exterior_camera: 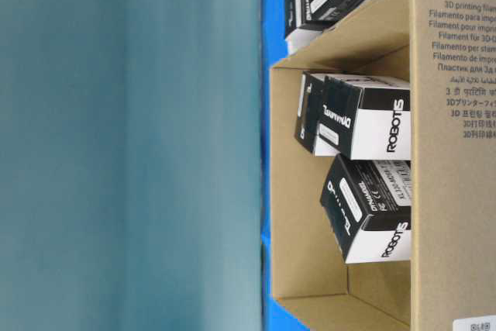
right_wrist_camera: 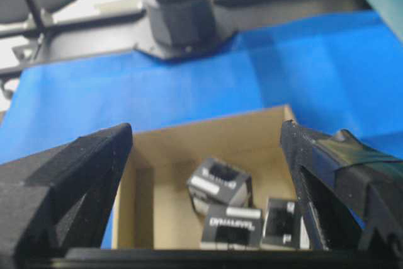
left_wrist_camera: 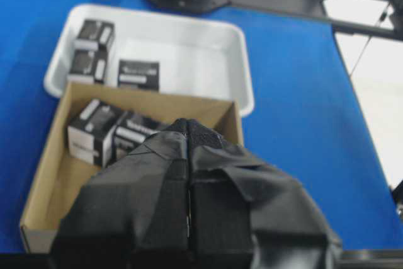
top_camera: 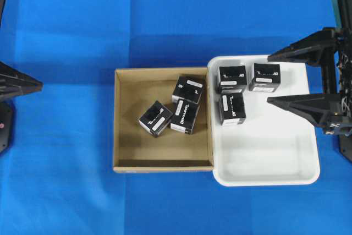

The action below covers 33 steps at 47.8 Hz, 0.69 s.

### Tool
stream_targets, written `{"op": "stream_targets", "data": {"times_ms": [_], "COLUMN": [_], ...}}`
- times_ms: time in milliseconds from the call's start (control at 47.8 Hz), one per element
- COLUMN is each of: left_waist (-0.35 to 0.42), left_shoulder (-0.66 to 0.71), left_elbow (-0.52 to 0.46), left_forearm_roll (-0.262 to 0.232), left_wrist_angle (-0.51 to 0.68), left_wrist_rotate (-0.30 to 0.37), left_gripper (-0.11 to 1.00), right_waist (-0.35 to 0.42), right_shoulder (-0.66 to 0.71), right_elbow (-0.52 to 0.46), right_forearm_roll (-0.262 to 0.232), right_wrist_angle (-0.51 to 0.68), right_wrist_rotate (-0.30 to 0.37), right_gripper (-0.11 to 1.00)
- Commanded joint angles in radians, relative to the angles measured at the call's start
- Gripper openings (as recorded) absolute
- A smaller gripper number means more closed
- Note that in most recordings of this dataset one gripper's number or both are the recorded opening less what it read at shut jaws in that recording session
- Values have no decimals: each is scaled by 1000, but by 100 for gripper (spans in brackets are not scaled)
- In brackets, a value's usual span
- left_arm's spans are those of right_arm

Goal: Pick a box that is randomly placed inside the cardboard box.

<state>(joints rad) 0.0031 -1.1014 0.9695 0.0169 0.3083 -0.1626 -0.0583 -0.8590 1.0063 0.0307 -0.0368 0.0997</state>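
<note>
Currently right gripper (top_camera: 270, 78) hangs wide open over white tray's (top_camera: 275, 169) far right edge, holding nothing. Three black cartons, incl. the box (top_camera: 155, 118), sit near cardboard box's (top_camera: 126, 136) far right corner, inside it. Left gripper (left_wrist_camera: 187, 131) pressed closed, empty.

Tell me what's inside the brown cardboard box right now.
Three black cartons sit clustered toward the far right part of the cardboard box; the rest of its floor is bare. The floor beneath the cartons is hidden.
</note>
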Motion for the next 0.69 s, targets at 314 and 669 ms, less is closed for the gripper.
{"op": "stream_targets", "data": {"times_ms": [314,669], "left_waist": [-44,-54], "left_shoulder": [23,15], "left_elbow": [3,6], "left_forearm_roll": [3,3], "left_wrist_angle": [-8,-18], "left_wrist_rotate": [75,109], "left_gripper": [-7,-7], "right_waist": [5,6], "right_shoulder": [-8,-8], "right_elbow": [6,11], "right_forearm_roll": [3,3], "right_wrist_angle": [41,44], "right_wrist_rotate": [21,51], "right_gripper": [95,95]}}
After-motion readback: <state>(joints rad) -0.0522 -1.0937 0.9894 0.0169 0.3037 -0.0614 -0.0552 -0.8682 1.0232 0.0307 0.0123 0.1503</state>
